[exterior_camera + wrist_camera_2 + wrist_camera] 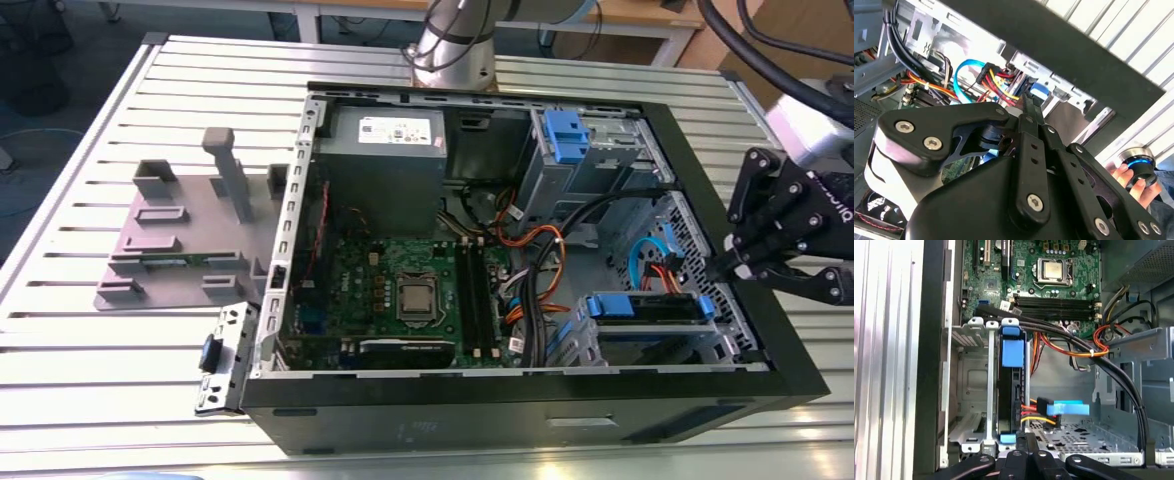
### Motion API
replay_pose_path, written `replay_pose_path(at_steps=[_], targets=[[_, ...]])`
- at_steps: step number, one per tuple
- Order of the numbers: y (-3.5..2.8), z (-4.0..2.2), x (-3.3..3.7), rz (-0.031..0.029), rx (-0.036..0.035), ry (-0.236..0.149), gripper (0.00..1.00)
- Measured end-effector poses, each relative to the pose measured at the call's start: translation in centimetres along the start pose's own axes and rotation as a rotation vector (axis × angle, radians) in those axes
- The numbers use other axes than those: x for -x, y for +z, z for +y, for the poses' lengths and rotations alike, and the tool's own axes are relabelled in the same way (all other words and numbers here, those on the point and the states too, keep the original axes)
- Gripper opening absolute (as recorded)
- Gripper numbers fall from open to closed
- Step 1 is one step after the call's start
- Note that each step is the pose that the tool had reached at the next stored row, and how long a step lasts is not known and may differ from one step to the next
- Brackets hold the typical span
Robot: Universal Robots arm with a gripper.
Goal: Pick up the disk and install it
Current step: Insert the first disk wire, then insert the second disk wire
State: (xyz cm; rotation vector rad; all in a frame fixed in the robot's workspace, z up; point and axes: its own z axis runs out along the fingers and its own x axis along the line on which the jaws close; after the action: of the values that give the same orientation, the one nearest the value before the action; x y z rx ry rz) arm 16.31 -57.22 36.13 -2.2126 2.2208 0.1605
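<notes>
You've got a ribbed white metal table under the open computer case. Behind the case, wooden desks with white legs stand on a dark floor. Light is bright and even.

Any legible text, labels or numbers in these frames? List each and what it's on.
Nothing can be read.
Power supply label: print too small.
White lettering on the tool: cut off at the frame edge, blurred.
Motherboard markings: too small.
</notes>
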Motion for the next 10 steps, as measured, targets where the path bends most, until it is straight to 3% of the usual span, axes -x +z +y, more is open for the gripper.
replay_pose_path(at_steps=[5,10], targets=[[-0.22,0.55,0.01,0.0001,-0.0069,0.000,0.11],[-0.30,0.59,0.02,0.0001,-0.0078,-0.001,0.11]])
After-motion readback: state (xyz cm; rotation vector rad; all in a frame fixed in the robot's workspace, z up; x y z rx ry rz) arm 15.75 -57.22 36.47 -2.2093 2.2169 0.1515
